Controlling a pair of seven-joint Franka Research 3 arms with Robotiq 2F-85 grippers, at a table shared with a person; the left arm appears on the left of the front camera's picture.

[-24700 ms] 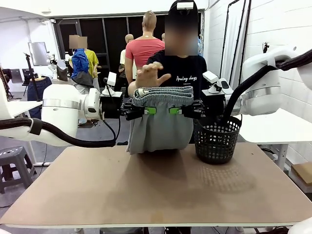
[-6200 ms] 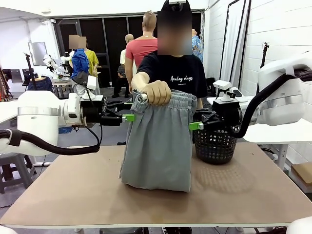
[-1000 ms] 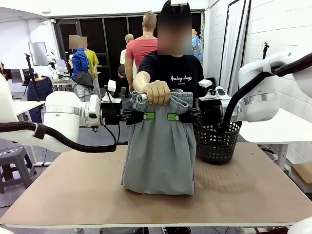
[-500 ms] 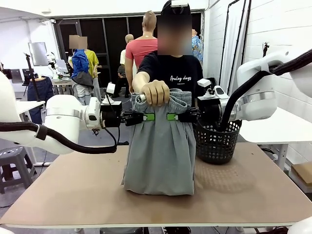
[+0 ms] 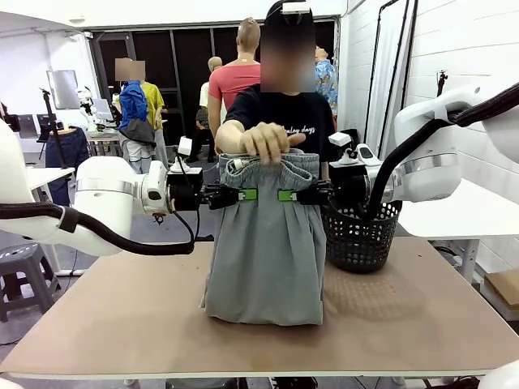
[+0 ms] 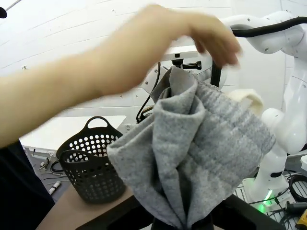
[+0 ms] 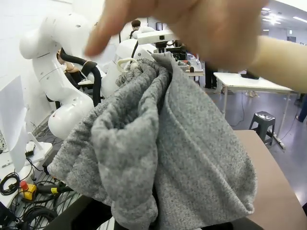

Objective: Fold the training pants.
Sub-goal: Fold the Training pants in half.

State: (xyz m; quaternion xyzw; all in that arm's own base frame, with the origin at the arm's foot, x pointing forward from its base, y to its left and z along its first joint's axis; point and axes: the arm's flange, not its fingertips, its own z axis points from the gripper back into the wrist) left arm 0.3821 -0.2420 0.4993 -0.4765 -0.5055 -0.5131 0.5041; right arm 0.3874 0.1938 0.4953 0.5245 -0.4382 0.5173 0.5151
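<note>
Surface: brown tabletop (image 5: 259, 324), black mesh basket (image 5: 362, 235) far-right side, person standing behind w/ arm out over the cloth.
Pants: training pants (image 5: 265, 243) hung upright mid-table, hem bunched on the wood, waistband up top.
L grip: left gripper (image 5: 248, 194) fingers shut, pinching the pants just under the waistband; wrist cam showed grey jersey bunched btwn its fingers.
R grip: right gripper (image 5: 289, 195) same deal, clamped on the cloth from the other side, tips near each other.
Change: person's hand (image 5: 265, 141) was fisted on the waistband half a sec back; now fingers spread, lifting off.
Meaning: I judged handover done, weight on my 2 grips.
Next: prob lay the pants flat on the table, then fold; slip risk if the pinch is shallow.
</note>
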